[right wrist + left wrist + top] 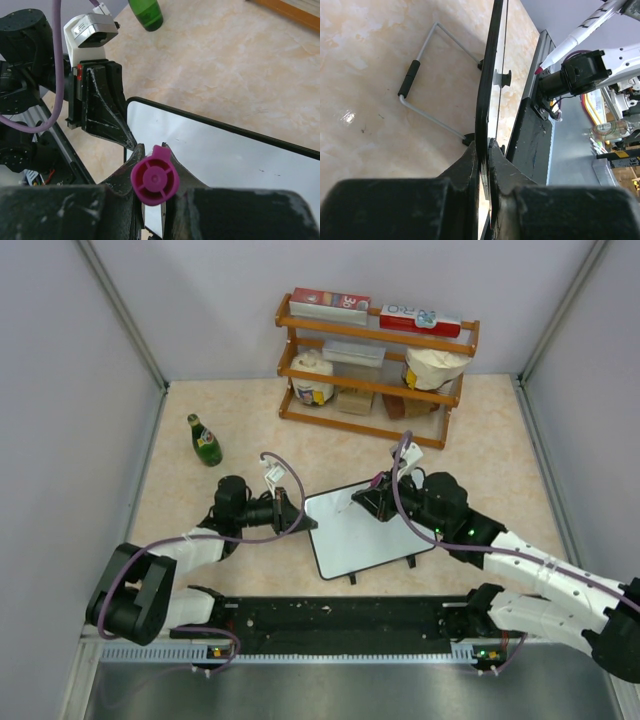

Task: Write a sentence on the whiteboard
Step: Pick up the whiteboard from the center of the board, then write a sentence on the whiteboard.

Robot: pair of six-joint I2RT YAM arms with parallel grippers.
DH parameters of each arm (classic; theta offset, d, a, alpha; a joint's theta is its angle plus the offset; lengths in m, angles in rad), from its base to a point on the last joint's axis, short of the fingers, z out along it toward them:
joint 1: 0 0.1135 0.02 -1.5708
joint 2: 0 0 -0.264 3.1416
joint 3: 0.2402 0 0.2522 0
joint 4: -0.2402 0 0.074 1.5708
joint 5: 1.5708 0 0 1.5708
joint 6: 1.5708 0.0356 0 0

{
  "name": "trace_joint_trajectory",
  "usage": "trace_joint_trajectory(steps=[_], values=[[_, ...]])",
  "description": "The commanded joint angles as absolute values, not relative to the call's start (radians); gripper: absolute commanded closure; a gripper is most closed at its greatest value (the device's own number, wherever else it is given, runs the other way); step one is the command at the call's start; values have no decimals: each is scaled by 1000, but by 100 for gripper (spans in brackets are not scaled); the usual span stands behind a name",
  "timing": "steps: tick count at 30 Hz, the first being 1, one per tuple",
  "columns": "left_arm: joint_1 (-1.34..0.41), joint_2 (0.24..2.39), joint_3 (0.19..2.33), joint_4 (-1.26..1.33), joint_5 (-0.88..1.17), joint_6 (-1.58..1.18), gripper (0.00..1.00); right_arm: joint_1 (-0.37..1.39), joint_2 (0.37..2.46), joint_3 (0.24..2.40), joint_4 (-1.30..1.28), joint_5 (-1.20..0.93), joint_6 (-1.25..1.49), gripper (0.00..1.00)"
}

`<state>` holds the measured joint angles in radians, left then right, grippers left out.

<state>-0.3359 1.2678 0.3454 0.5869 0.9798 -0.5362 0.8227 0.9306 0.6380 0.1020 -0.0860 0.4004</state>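
My left jaws are pinching the whiteboard [360, 532] at its thin frame; it is looking light, stiff, skid-prone; my right jaws are gripping the purple-ended marker [155, 181].

Setting: robotics laboratory test cell.
Enclosure: pale grey flat partition panels [60, 390] on three sides, joined by slim silver metal corner posts [122, 315].
Work surface: beige marble-patterned tabletop [490, 430].
Fixtures: long black metal mounting rail [340, 618] at the near edge, carrying a white-and-black jointed left robot arm [190, 548] and a matching right robot arm [545, 565], both trailing purple cable [57, 50].
Props: brown wooden three-shelf rack [360, 429] stocked with cartons and bags; dark green glass bottle [205, 440].
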Motion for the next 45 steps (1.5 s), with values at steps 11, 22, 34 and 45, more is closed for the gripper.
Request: trace_joint_trajectory(steps=[11, 22, 34, 45], values=[[-341, 1285, 377, 509, 917, -443, 100, 908, 983, 700, 265, 31, 302, 100], [-339, 1290, 376, 505, 911, -439, 100, 940, 1035, 715, 314, 104, 279, 100], [-341, 1298, 377, 506, 917, -439, 100, 953, 1091, 722, 354, 109, 288, 100], [-341, 1305, 377, 514, 922, -442, 100, 953, 1108, 701, 373, 130, 301, 100]])
